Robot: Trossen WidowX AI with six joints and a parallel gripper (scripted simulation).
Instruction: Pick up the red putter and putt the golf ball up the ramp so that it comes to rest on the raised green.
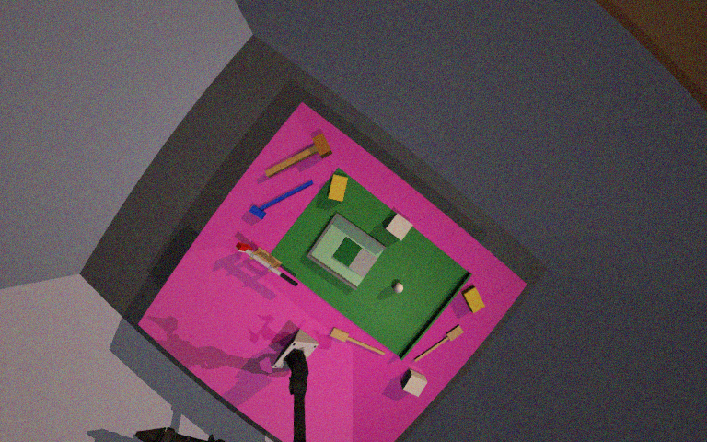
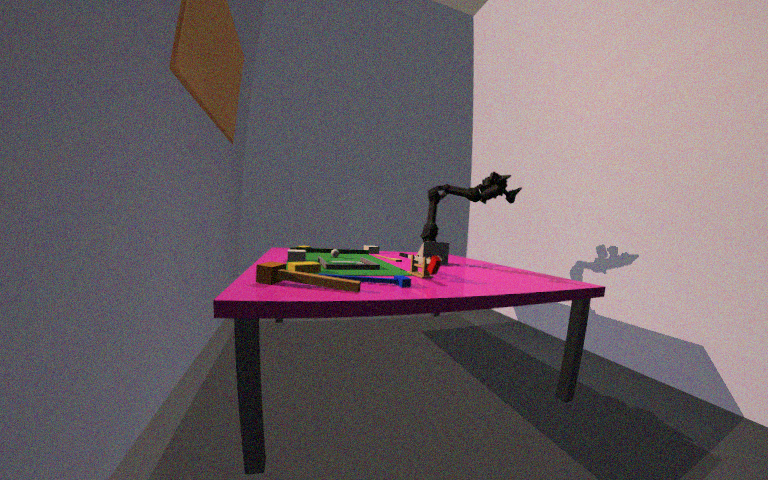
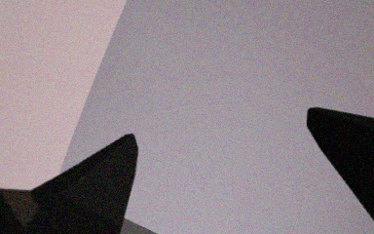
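The room has grey-blue walls, one pale pink wall and a brown panel (image 2: 208, 66) high up. A pink table (image 2: 498, 285) on dark legs carries the green mat (image 1: 417, 291) with the raised green (image 1: 346, 250) in its middle. Several wooden mallets and blocks lie around it. The arm (image 2: 453, 195) reaches high, away from the mat, and its gripper (image 2: 505, 193) is wide open and empty, facing the wall. The red putter (image 1: 264, 257) lies on the table beside the mat, untouched. The golf ball (image 1: 398, 286) rests on the mat, near the ramp. In my judgement, nothing is done yet.
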